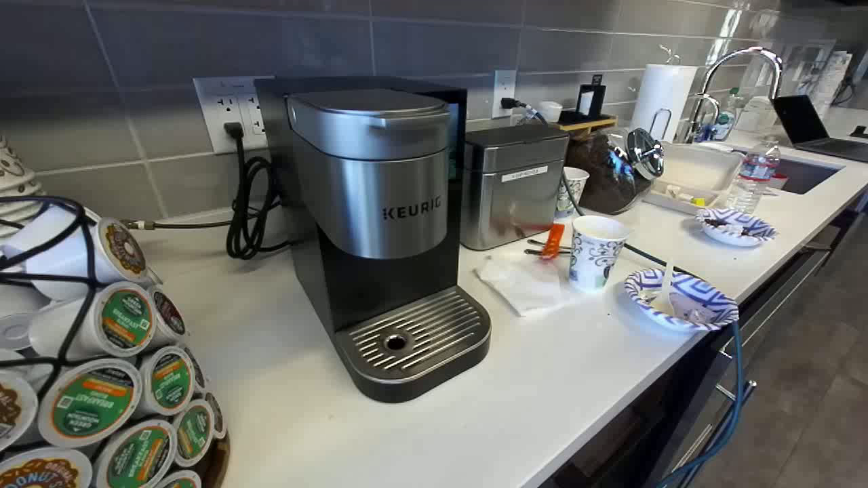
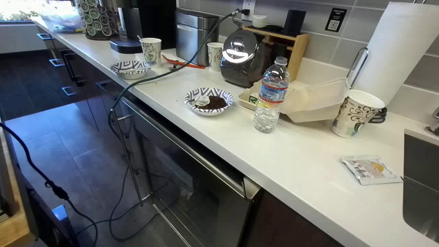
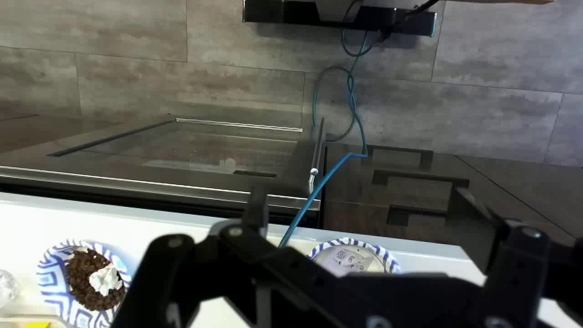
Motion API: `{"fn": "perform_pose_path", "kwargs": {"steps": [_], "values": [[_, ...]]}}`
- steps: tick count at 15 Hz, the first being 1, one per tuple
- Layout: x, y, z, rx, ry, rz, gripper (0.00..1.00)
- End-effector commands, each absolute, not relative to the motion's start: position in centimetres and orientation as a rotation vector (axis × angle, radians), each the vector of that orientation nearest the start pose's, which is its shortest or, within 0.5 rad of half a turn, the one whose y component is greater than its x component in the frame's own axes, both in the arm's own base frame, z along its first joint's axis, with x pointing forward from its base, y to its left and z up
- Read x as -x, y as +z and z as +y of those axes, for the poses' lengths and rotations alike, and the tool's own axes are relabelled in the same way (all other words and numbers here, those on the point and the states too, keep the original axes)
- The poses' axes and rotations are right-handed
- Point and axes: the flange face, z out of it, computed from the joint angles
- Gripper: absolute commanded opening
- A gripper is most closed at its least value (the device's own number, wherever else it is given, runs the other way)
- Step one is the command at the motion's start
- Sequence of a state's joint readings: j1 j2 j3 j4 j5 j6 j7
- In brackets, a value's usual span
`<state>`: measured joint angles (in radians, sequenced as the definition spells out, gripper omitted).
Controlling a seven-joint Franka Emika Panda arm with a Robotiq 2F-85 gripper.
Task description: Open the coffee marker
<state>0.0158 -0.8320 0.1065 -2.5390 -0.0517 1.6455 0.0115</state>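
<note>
Black in the wrist view, the end effector [image 3: 360, 209] holds its two fingers [image 3: 471, 232] wide apart. Past them, a blue cable [image 3: 298, 222] runs over the edge of the white table [image 3: 27, 232], near a patterned bowl [image 3: 388, 260] with a wrapper [image 3: 341, 259] in it; well apart, another bowl [image 3: 50, 273] carries dark crumbs [image 3: 84, 269]. In an exterior view, the Keurig coffee maker [image 1: 380, 203] stands upright on the table, lid [image 1: 369, 103] down, between coffee pods [image 1: 91, 400] and a steel box [image 1: 515, 200] just beside it.
</note>
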Motion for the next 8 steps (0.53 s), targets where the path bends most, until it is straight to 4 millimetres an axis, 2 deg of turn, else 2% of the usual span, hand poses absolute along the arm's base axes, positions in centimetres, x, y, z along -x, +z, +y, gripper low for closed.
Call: {"fn": "perform_pose_path", "kwargs": {"steps": [1, 6, 8], "values": [[-29.4, 52.4, 3.6, 3.271, 0.096, -0.129, 1.0], [-29.4, 52.4, 3.6, 3.271, 0.096, -0.129, 1.0], [-30.8, 53.5, 6.8, 3.317, -0.039, -0.313, 1.0]]}}
